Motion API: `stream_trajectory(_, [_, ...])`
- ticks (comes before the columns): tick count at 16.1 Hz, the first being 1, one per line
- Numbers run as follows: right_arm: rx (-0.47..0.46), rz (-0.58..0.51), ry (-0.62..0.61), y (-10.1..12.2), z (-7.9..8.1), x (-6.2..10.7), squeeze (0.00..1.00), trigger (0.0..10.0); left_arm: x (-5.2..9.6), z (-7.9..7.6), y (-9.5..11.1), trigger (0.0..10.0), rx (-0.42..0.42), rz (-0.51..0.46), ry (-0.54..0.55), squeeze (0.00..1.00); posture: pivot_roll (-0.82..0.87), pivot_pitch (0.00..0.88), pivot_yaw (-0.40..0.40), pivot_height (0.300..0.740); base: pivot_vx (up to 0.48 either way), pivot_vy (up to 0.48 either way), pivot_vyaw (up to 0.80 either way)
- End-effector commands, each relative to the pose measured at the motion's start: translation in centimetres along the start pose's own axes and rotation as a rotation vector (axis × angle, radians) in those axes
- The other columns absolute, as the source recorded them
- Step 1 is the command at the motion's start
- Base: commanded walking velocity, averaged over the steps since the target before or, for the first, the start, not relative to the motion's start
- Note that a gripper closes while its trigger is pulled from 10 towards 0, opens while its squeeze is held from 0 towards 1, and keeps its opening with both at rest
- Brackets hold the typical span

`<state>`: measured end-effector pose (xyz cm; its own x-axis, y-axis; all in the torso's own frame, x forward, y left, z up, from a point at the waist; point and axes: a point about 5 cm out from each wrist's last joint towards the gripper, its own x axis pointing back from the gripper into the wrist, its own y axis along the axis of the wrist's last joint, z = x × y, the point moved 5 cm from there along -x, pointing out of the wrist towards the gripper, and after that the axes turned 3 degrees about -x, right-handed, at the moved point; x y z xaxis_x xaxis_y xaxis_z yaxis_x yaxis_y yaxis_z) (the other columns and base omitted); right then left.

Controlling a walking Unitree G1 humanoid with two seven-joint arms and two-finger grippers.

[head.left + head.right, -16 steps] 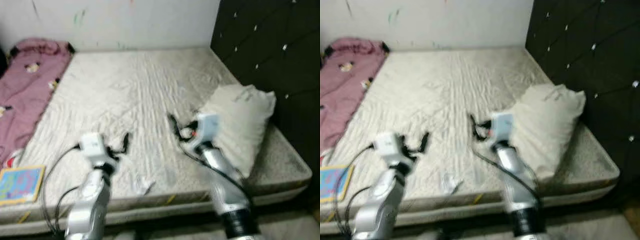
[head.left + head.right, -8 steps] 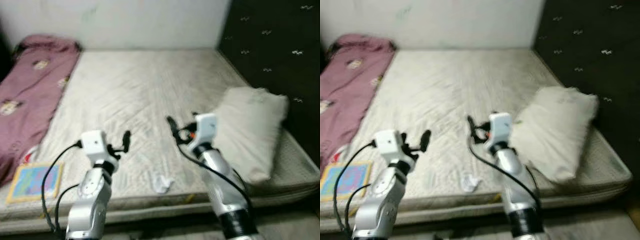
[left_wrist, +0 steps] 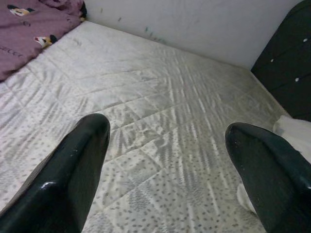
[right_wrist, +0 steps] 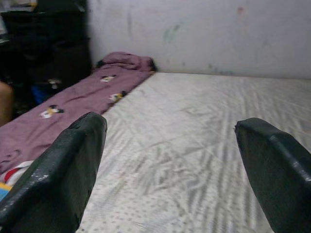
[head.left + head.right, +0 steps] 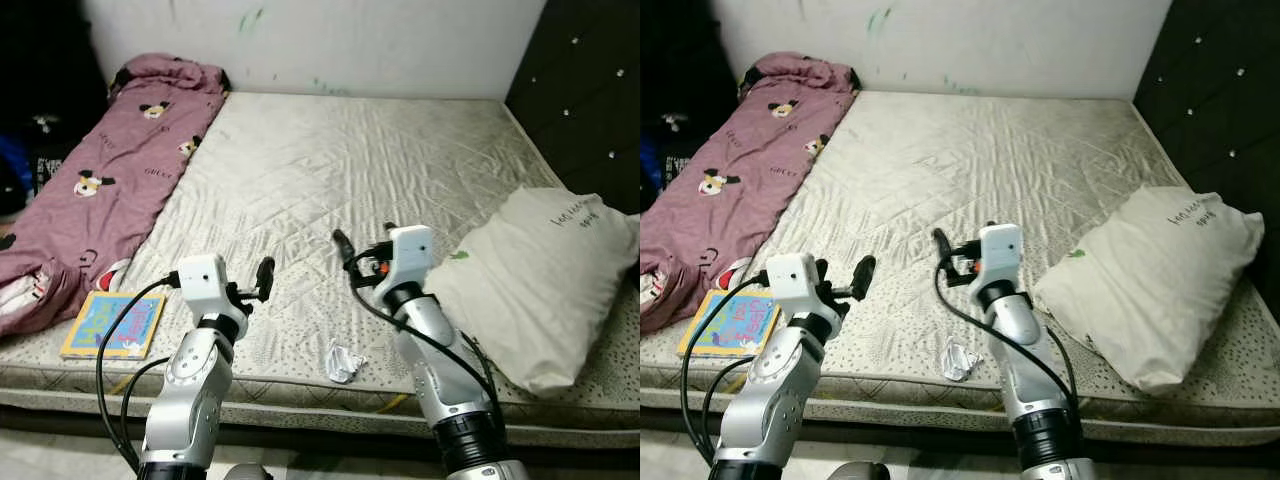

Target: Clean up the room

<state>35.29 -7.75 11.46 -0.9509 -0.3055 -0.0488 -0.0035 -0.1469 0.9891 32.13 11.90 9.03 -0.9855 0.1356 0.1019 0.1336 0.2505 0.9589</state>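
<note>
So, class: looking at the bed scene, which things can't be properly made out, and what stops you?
- Pillow: print too small to read, left eye view.
- Book: cover title too small, left eye view.
- Dark corner beyond the purple blanket: contents lost in shadow, right wrist view.
- Crumpled white scrap: material unclear, too small.

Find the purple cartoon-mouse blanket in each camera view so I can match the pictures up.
Left eye view: the purple blanket lies along the left side of the mattress, reaching the wall.
Right eye view: the same left side, bunched at the wall.
Left wrist view: one end of it, beside the mattress near the wall.
Right wrist view: a long strip beside the mattress, running to the wall.
Shared landmark: the white wall with green smears.
</note>
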Motion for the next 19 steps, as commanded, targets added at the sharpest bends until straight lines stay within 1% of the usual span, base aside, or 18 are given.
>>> stream_trajectory(1, [0.007, -0.001, 0.003, 0.1, 0.0, -0.2, 0.00, 10.0, -0.4, -0.3, -0.4, 10.0, 0.051, 0.016, 0.000, 0.00, 0.10, 0.000, 0.010, 0.740, 0.000, 0.000, 0.00])
stream_trajectory(2, [0.009, -0.008, 0.016, 0.4, 0.3, -0.3, 0.00, 10.0, -0.6, -0.7, 0.1, 10.0, 0.046, -0.006, -0.023, 0.00, 0.09, 0.000, 0.008, 0.740, 0.000, 0.000, 0.00])
stream_trajectory(5, [0.007, -0.029, 0.023, 1.4, 0.6, -0.9, 0.00, 10.0, -0.6, -1.0, 0.4, 10.0, 0.011, -0.016, 0.009, 0.00, 0.08, 0.000, -0.014, 0.740, 0.000, 0.000, 0.00])
stream_trajectory(6, [0.006, -0.037, 0.026, 1.7, 0.7, -1.0, 0.00, 10.0, -0.4, -0.9, 0.9, 10.0, -0.021, -0.035, 0.018, 0.00, 0.08, 0.001, -0.018, 0.740, 0.000, 0.000, 0.00])
stream_trajectory(7, [0.006, -0.046, 0.034, 2.1, 0.8, -1.1, 0.00, 10.0, -0.2, -0.6, 1.0, 10.0, -0.031, -0.036, 0.026, 0.00, 0.08, 0.000, -0.020, 0.740, 0.000, 0.000, 0.00])
stream_trajectory(8, [0.007, -0.043, 0.035, 1.9, 0.9, -1.0, 0.00, 10.0, 0.3, -0.1, 0.7, 10.0, -0.020, -0.033, 0.031, 0.00, 0.09, 0.000, -0.026, 0.740, 0.000, 0.000, 0.00])
stream_trajectory(9, [0.012, -0.040, 0.033, 1.7, 0.8, -1.0, 0.00, 10.0, 0.4, 0.0, 0.2, 10.0, -0.010, -0.018, 0.034, 0.00, 0.09, 0.000, -0.028, 0.740, 0.000, 0.000, 0.00])
stream_trajectory(11, [0.027, -0.040, 0.013, 1.4, 0.4, -1.0, 0.00, 10.0, 0.1, 0.0, 0.3, 10.0, -0.020, -0.024, 0.028, 0.00, 0.10, 0.000, -0.038, 0.740, 0.000, 0.000, 0.49])
stream_trajectory(12, [0.020, -0.029, -0.015, 1.0, -0.5, -1.0, 0.00, 10.0, 0.0, -0.2, 0.3, 10.0, -0.011, -0.025, 0.012, 0.00, 0.11, 0.000, -0.051, 0.740, 0.000, 0.000, 0.79])
stream_trajectory(13, [0.019, -0.022, -0.031, 0.8, -0.9, -0.9, 0.00, 10.0, -0.1, -0.3, 0.2, 10.0, -0.006, -0.024, 0.007, 0.00, 0.11, 0.000, -0.051, 0.740, 0.000, 0.000, 0.79])
stream_trajectory(14, [-0.001, 0.010, -0.079, -0.1, -2.0, -0.7, 0.00, 10.0, 0.0, -0.3, 0.4, 10.0, -0.011, -0.032, 0.006, 0.00, 0.11, 0.000, -0.054, 0.740, 0.000, 0.000, 0.00])
stream_trajectory(15, [-0.010, 0.021, -0.093, -0.3, -2.4, -0.6, 0.00, 10.0, 0.2, -0.6, 0.8, 10.0, -0.019, -0.041, -0.007, 0.00, 0.11, 0.000, -0.050, 0.740, 0.000, 0.000, 0.00])
stream_trajectory(16, [-0.010, 0.018, -0.094, -0.3, -2.5, -0.5, 0.00, 10.0, 0.2, -0.5, 0.9, 10.0, -0.030, -0.042, -0.009, 0.00, 0.11, 0.000, -0.044, 0.740, 0.000, 0.000, 0.00])
stream_trajectory(17, [-0.009, 0.014, -0.103, -0.1, -2.7, -0.3, 0.00, 10.0, 0.4, -0.3, 0.9, 10.0, -0.045, -0.043, -0.005, 0.00, 0.11, 0.000, -0.043, 0.740, 0.000, 0.000, 0.00])
stream_trajectory(19, [-0.027, 0.021, -0.135, -0.3, -3.3, 0.2, 0.00, 10.0, 0.8, 0.8, 0.5, 10.0, -0.042, -0.027, 0.043, 0.00, 0.11, 0.000, -0.046, 0.740, 0.000, 0.000, 0.00])
